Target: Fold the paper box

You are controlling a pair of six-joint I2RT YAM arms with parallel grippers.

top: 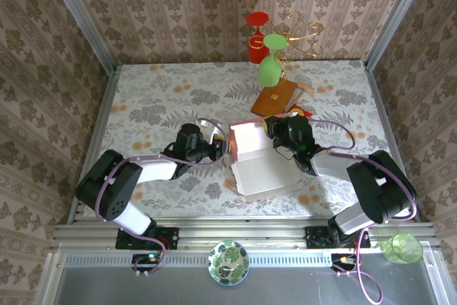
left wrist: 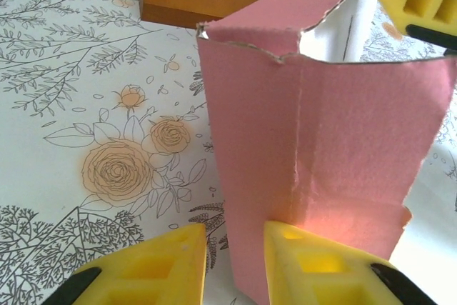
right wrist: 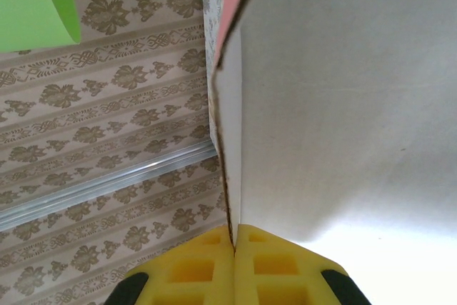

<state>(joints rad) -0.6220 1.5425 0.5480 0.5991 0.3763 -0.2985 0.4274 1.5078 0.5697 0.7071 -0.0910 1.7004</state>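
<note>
The paper box (top: 260,166) lies mid-table, pink outside and white inside, with its back and left walls raised. In the left wrist view a pink wall (left wrist: 321,141) stands upright. My left gripper (left wrist: 234,237) is at the wall's lower corner with its jaws apart: the right finger (left wrist: 314,262) touches the pink face, while the left finger (left wrist: 164,262) stands clear of it. My right gripper (right wrist: 234,237) is shut on the thin edge of the box's white-sided back wall, near its middle. In the top view the left gripper (top: 220,149) and right gripper (top: 273,131) flank the raised walls.
A brown board (top: 275,98) lies just behind the box, with a red-yellow packet (top: 301,112) beside it. A green glass (top: 269,69), a red cup (top: 257,46) and a gold wire stand (top: 300,37) are at the back. A patterned bowl (top: 228,262) and a green cup (top: 401,248) sit on the near ledge.
</note>
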